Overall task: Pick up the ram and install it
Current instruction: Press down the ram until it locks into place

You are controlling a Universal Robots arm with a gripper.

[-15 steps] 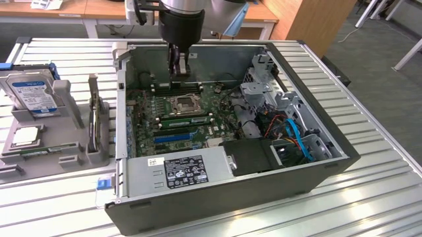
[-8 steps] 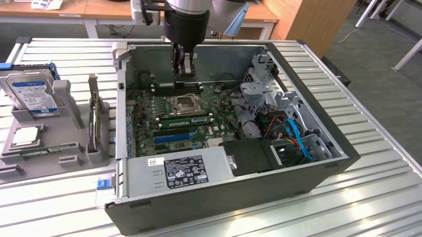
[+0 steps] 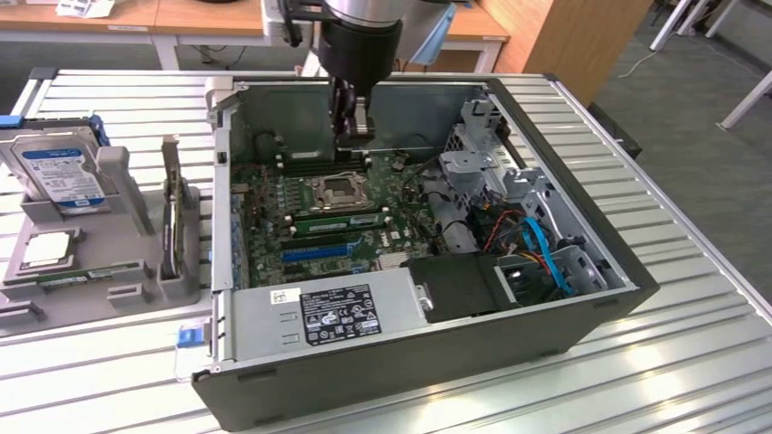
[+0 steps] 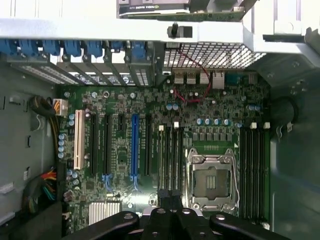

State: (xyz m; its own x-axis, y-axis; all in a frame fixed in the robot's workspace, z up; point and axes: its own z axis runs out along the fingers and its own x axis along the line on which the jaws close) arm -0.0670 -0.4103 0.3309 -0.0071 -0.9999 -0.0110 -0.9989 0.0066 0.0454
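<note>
At the near edge of the open computer case [image 3: 531,298], a silver power supply [image 3: 325,312] with a black label is seen, and the case is set on a slatted metal table [image 3: 675,362]. Just behind the supply the green motherboard [image 3: 271,212] is laid flat, with blue and black expansion slots [image 3: 316,251] nearest. Beyond these, the ram [image 3: 343,220] appears as a long green stick lying along the memory slots, just beside the empty processor socket [image 3: 338,190] on its near side; whether it is fully seated cannot be told. Above the board, the gripper [image 3: 354,127] is hung from the dark arm, its jaws brought fully together; whether anything is pinched between them cannot be made out. In the wrist view the black fingers [image 4: 160,220] are lined up with those same slots. Toward the exterior view's left, a gray holder [image 3: 121,226] with a hard drive [image 3: 54,172] is placed beside the case. Wooden desks [image 3: 157,18] are seen farthest back.
</note>
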